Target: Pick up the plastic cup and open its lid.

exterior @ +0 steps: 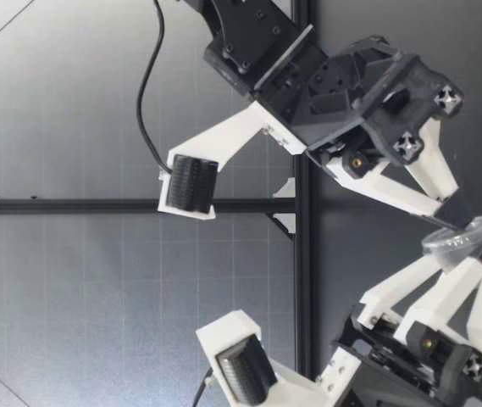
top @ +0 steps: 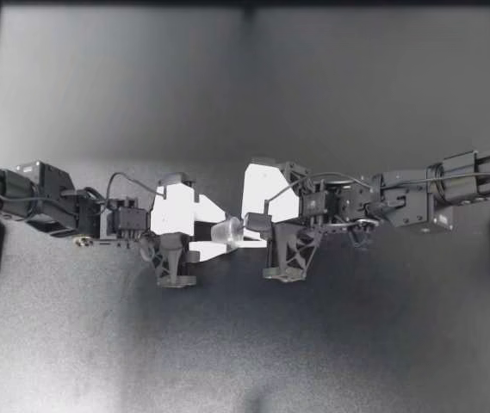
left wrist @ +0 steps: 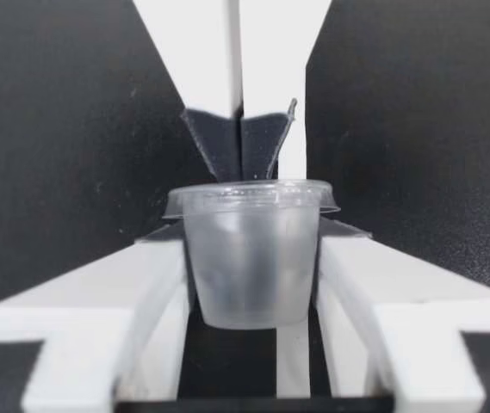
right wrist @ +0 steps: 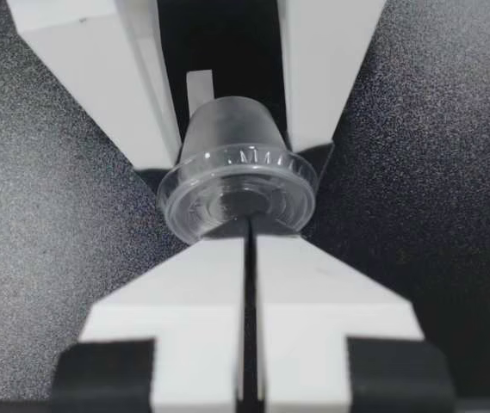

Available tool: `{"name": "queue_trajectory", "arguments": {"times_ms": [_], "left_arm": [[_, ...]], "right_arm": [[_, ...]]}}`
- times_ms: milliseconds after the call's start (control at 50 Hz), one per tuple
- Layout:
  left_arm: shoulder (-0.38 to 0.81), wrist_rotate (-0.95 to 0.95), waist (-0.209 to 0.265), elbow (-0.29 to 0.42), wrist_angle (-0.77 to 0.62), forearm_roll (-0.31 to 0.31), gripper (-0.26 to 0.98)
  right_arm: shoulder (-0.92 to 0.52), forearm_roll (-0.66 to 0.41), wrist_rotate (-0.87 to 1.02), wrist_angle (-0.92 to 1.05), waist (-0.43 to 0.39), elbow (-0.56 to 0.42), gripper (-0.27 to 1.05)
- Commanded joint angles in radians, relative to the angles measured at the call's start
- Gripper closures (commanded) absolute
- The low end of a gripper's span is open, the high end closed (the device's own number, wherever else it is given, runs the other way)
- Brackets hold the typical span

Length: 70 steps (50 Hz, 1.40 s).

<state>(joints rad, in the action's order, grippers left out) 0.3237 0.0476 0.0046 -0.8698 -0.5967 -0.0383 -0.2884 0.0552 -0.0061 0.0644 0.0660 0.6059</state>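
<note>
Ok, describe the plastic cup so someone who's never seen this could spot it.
Look at the middle of the dark table, where my left gripper and my right gripper meet. The left one holds a small plastic cup. It alone is see-through, capped with a ridged lid.

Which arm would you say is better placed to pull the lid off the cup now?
Right. My right gripper is shut at the rim of the lid, apparently pinching it, while my left gripper clamps the cup from both sides, so it should simply hold.
</note>
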Motion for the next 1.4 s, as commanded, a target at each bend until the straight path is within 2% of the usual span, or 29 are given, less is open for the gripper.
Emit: {"name": "queue_trajectory", "arguments": {"times_ms": [0, 200, 360, 460, 600, 740, 900, 1140, 1280, 1380], "left_arm": [[-0.011, 0.000, -0.003, 0.011, 0.002, -0.002, 0.50], [-0.031, -0.005, -0.003, -0.003, -0.031, -0.006, 0.50], [-0.054, -0.032, -0.003, -0.031, -0.179, -0.006, 0.50], [-0.066, -0.060, -0.003, -0.048, -0.304, -0.006, 0.50], [-0.075, -0.094, -0.003, -0.032, -0.419, -0.006, 0.50], [-0.089, -0.109, -0.003, -0.012, -0.488, -0.006, 0.50], [-0.147, -0.120, -0.003, -0.011, -0.535, -0.006, 0.50], [-0.183, -0.141, -0.003, -0.018, -0.551, -0.006, 0.50], [-0.176, -0.184, -0.003, -0.015, -0.552, -0.003, 0.50], [-0.183, -0.195, -0.003, -0.017, -0.555, -0.002, 0.50]], "right_arm": [[0.038, -0.002, -0.002, 0.009, 0.008, -0.011, 0.96], [0.161, -0.002, -0.003, 0.023, 0.008, 0.049, 0.96], [0.308, -0.018, -0.006, 0.127, 0.000, 0.141, 0.96], [0.396, -0.067, -0.008, 0.255, -0.002, 0.215, 0.95], [0.463, -0.161, -0.014, 0.393, -0.002, 0.295, 0.94], [0.492, -0.216, -0.081, 0.423, -0.002, 0.333, 0.89], [0.502, -0.218, -0.252, 0.423, -0.002, 0.344, 0.74], [0.503, -0.215, -0.592, 0.448, 0.000, 0.339, 0.39], [0.503, -0.209, -0.816, 0.488, 0.005, 0.348, 0.35], [0.495, -0.158, -0.989, 0.541, 0.005, 0.357, 0.35]]}}
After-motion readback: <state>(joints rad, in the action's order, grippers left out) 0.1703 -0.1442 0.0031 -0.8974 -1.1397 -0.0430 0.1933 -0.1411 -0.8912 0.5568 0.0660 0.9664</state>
